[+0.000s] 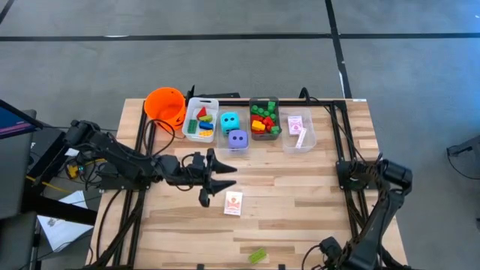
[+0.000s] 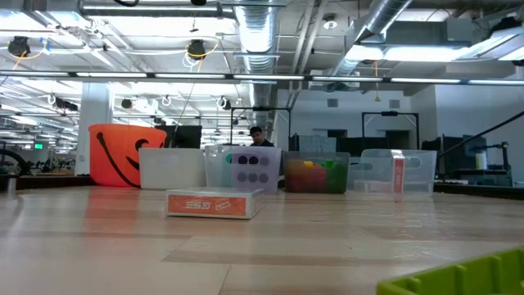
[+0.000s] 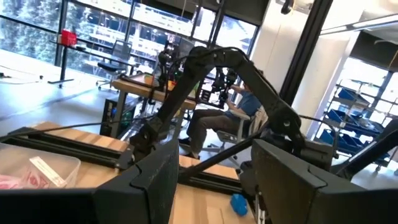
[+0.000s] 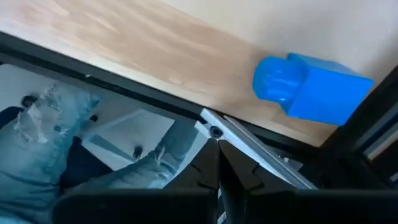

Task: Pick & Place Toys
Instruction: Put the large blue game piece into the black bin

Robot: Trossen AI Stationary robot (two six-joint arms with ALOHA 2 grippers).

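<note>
In the high view the left gripper (image 1: 217, 180) sits at centre-left of the frame above the tabletop (image 1: 300, 202), with its fingers spread part-way and nothing between them; the left wrist view confirms a clear gap between the two dark fingers (image 3: 152, 186). The nearest loose toy is the red-backed card pack (image 1: 233, 202), lying flat just below and to the right of that gripper in the high view, close beside it but not touching. The long axis of the pack runs roughly top-to-bottom in that frame; in the low view the pack (image 2: 214, 203) lies in the foreground, ahead of the row of bins. The right gripper (image 4: 217, 171) is at the lower right corner of the high view, folded back at the tabletop edge. Its fingers are closed together and grip nothing. In the right wrist view a blue brick (image 4: 311, 87) lies on the wood near that gripper, not held. A green brick (image 1: 257, 256) rests at the bottom centre of the high view, between the two arms and well apart from the card pack. Judgement: the left arm is much the nearer to the card pack, so the coming grasp depends on shifting that gripper down and right and straddling the short side of the pack.
</note>
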